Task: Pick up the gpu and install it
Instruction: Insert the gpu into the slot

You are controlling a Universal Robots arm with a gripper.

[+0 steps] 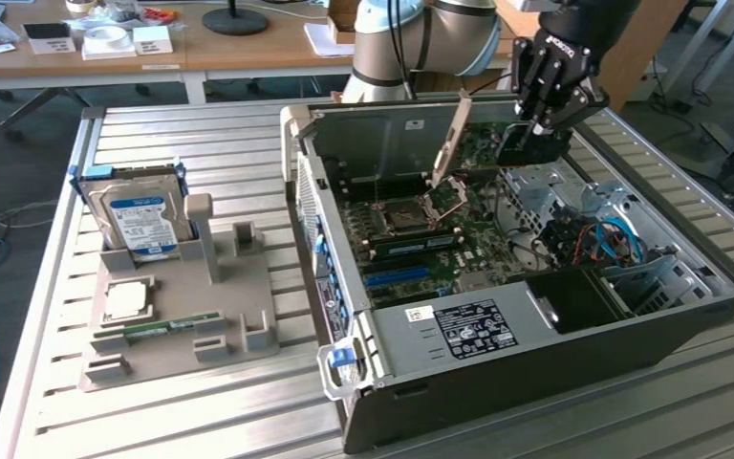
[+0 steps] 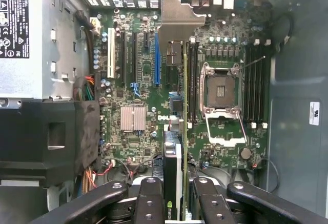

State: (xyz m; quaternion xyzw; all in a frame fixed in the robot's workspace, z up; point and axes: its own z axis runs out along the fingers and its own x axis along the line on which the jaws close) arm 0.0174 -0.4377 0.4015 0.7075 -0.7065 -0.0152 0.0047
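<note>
My gripper [image 1: 542,126] hangs over the far side of the open computer case [image 1: 469,335] and is shut on the gpu [image 1: 520,145]. The card stands on edge above the motherboard [image 1: 450,234], with its tan metal end bracket [image 1: 450,142] pointing toward the case's rear wall. In the wrist view the gpu [image 2: 174,152] runs edge-on between my two fingers [image 2: 151,201], and my gripper [image 2: 178,203] clamps its near end. Its bracket [image 2: 177,14] is still short of the rear slot openings, and the card hovers beside the blue expansion slot [image 2: 157,62], between that slot and the processor socket [image 2: 223,93].
A grey parts holder [image 1: 176,316] stands on the slatted table at the exterior view's left. It carries a blue-and-white hard drive [image 1: 141,218], a processor chip [image 1: 125,298] and a green memory stick [image 1: 163,327]. Cables and a drive cage [image 1: 610,239] fill the case's right end.
</note>
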